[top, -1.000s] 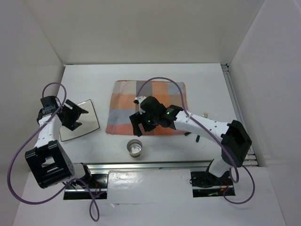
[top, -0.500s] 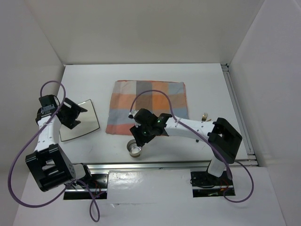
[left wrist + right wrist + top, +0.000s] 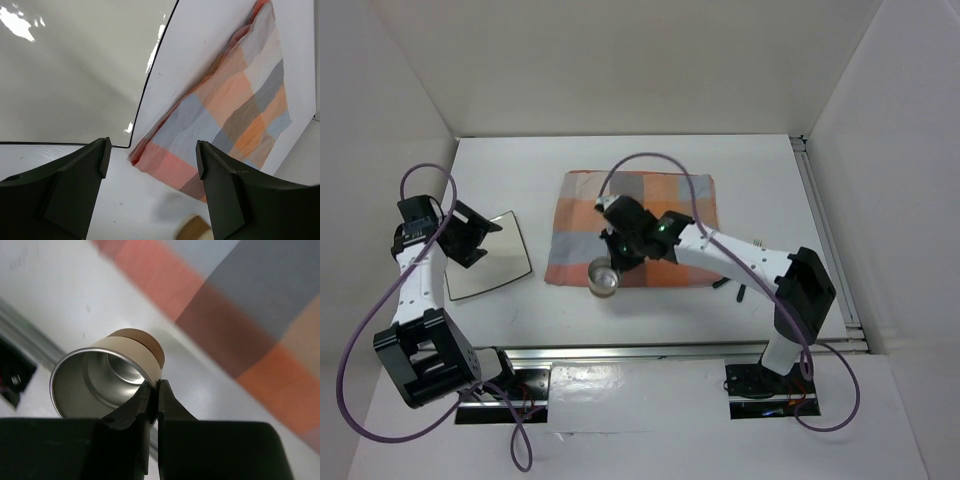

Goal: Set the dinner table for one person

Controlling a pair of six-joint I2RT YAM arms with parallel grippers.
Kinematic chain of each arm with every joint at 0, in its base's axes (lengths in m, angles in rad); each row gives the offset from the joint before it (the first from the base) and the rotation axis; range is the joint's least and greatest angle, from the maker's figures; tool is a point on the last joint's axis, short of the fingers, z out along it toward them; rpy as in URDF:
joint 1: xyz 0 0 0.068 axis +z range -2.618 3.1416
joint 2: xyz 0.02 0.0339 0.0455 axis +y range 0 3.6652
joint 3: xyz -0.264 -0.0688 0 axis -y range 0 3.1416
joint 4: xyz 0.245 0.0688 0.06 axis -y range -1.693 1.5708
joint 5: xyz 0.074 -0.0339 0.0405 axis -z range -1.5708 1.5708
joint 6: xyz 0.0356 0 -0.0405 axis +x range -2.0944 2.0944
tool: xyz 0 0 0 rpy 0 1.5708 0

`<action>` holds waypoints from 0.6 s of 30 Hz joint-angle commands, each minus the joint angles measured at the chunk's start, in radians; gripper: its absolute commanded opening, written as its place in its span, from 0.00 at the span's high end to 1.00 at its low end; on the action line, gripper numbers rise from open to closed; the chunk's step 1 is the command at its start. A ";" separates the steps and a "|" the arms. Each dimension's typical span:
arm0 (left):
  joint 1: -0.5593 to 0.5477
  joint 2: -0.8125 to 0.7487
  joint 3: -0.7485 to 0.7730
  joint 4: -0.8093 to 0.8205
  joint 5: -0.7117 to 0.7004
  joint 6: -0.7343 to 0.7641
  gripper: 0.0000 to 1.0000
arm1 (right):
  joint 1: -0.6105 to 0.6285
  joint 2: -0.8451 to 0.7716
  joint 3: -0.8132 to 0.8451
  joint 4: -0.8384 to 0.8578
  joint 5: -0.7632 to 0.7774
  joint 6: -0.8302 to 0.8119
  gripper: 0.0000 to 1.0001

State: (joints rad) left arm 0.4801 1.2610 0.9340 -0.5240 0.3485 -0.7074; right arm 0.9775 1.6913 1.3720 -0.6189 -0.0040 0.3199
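On the white dinner table [image 3: 760, 180] lies an orange, grey and blue checked mat [image 3: 650, 215] [image 3: 235, 100]. My right gripper [image 3: 612, 262] [image 3: 154, 390] is shut on the rim of a small metal cup [image 3: 604, 278] [image 3: 100, 375]. One finger is inside the cup and one outside, and the cup hangs tilted at the mat's near edge. My left gripper [image 3: 472, 238] [image 3: 152, 150] is open over the corner of the square white plate [image 3: 490, 258] [image 3: 75, 75], with nothing between its fingers. The cup [image 3: 195, 231] shows blurred at the bottom of the left wrist view.
A metal rail [image 3: 650, 350] runs along the table's near edge and another rail [image 3: 823, 230] along the right side. Small dark pieces [image 3: 732, 289] lie on the table under the right arm. White walls close in the back and sides.
My right gripper came down to the cup near the front rail, shut on its rim and lifted it. The left arm has barely moved.
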 commanded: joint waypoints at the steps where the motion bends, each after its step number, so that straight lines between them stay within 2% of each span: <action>1: 0.003 -0.037 0.049 -0.002 0.014 0.019 0.14 | -0.149 -0.036 0.145 -0.076 0.157 0.021 1.00; 6: 0.003 -0.055 0.039 0.007 0.023 0.031 0.14 | -0.414 0.103 0.306 -0.100 0.242 0.021 1.00; 12: -0.006 -0.075 0.019 0.018 0.043 0.066 0.15 | -0.626 0.290 0.485 -0.100 0.224 0.010 1.00; 14: -0.017 -0.066 0.031 0.004 0.043 0.078 0.15 | -0.678 0.324 0.516 -0.087 0.155 0.010 1.00; 18: -0.028 -0.057 0.040 -0.017 0.033 0.089 0.15 | -0.758 0.419 0.602 -0.096 0.145 0.001 1.00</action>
State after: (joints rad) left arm 0.4603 1.2133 0.9485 -0.5289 0.3660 -0.6540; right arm 0.2535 2.0968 1.8790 -0.7002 0.1646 0.3279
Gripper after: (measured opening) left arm 0.849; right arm 0.100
